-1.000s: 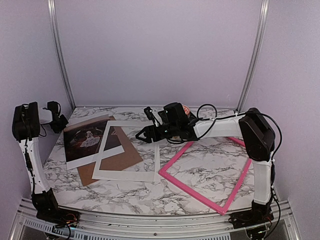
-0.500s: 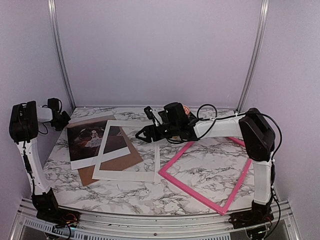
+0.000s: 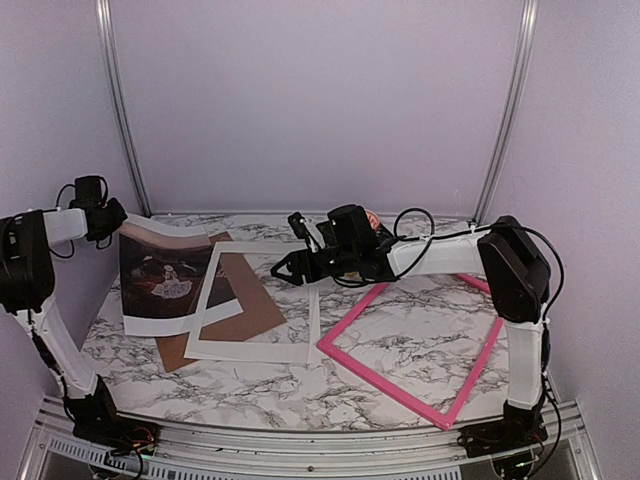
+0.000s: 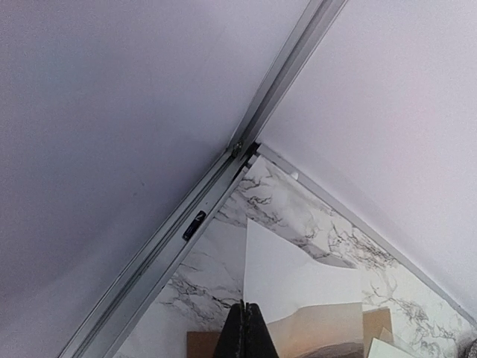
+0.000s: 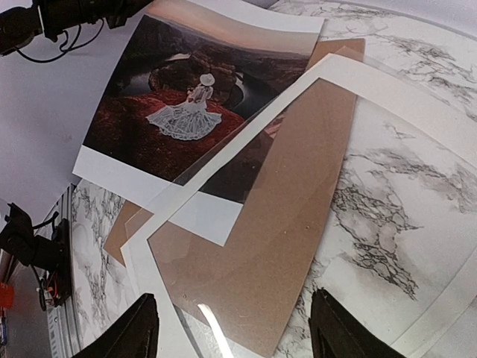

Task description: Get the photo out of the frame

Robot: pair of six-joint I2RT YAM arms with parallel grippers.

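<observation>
The left end effector point(image 3: 112, 221), pinched shut on the far edge of the photo point(image 3: 160, 280), holds it raised at nine o'clock, well apart from the empty frame point(image 3: 420, 345) at four o'clock. The right end effector point(image 3: 288, 266) hangs open, holding nothing, above the backing board point(image 3: 245, 305). The removal looks nearly done. The next move calls for lifting the photo higher.

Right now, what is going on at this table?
The left gripper is shut on the far edge of the photo and holds it up off the table. The photo's near end lies partly on the brown board. The right gripper hangs open over the white mat. The pink frame lies empty on the right.
</observation>
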